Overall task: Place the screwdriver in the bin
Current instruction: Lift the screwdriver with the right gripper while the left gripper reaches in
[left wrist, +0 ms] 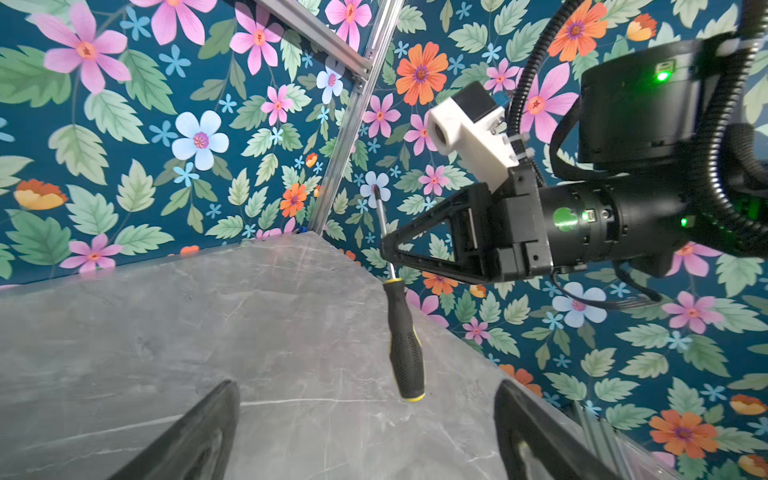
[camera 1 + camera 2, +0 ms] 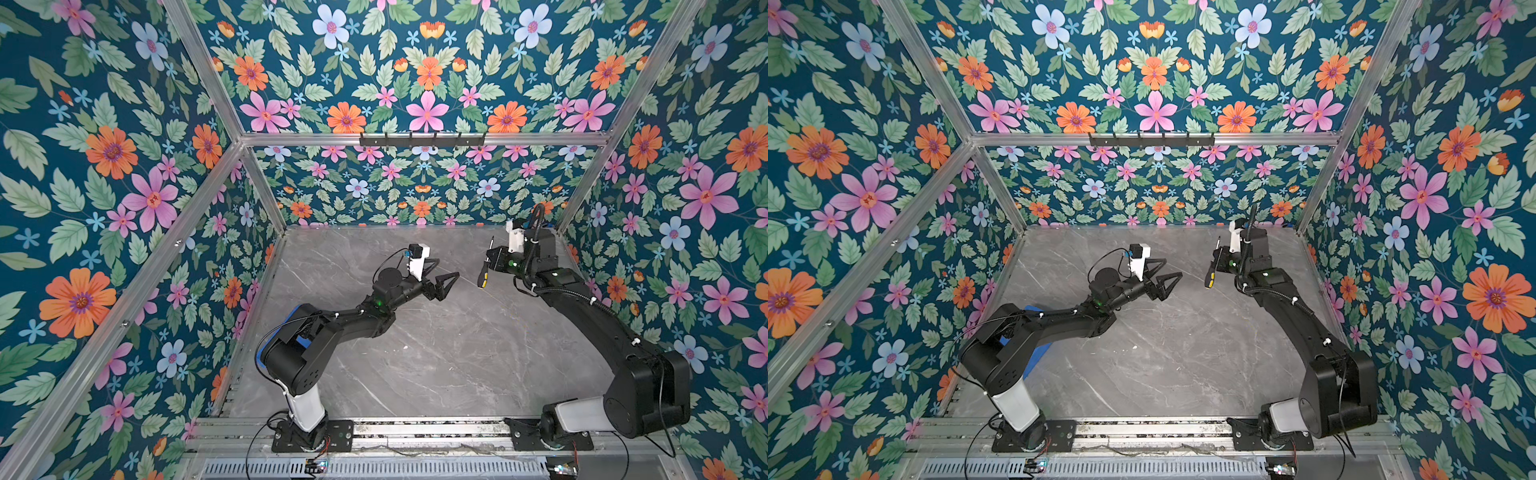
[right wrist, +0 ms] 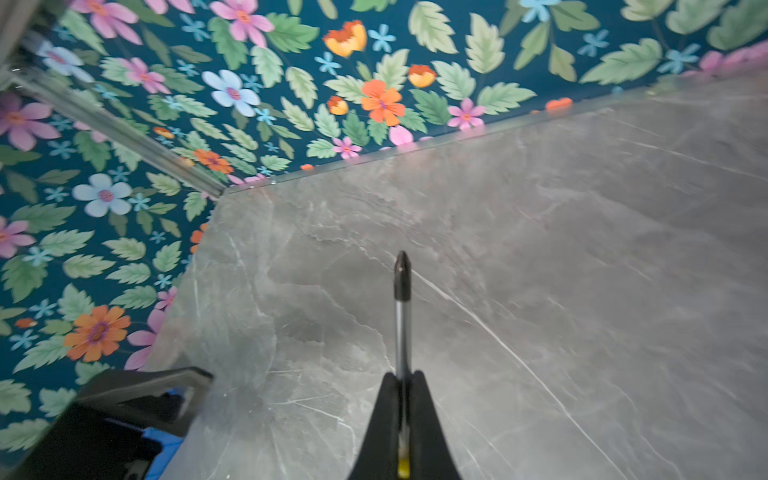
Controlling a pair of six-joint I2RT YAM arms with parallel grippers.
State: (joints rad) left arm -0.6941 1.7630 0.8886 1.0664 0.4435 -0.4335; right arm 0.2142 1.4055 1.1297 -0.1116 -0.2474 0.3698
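Held the screwdriver (image 2: 483, 276) by its thin shaft in the tightly closed right end effector (image 2: 488, 259), up above the gray worktop (image 2: 436, 353), handle hanging down. Had the left end effector (image 2: 448, 267) spread wide, near the handle, not touching. Hid most of the blue bin (image 2: 1040, 355) under the left arm; showed only small bits. Cut off the handle in the right wrist view.

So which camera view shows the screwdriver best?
The left wrist view: the screwdriver shows whole, handle and shaft, with the shaft clamped in the right pincer. Both top views show it small and far. The right wrist view shows the screwdriver mostly as shaft and tip.
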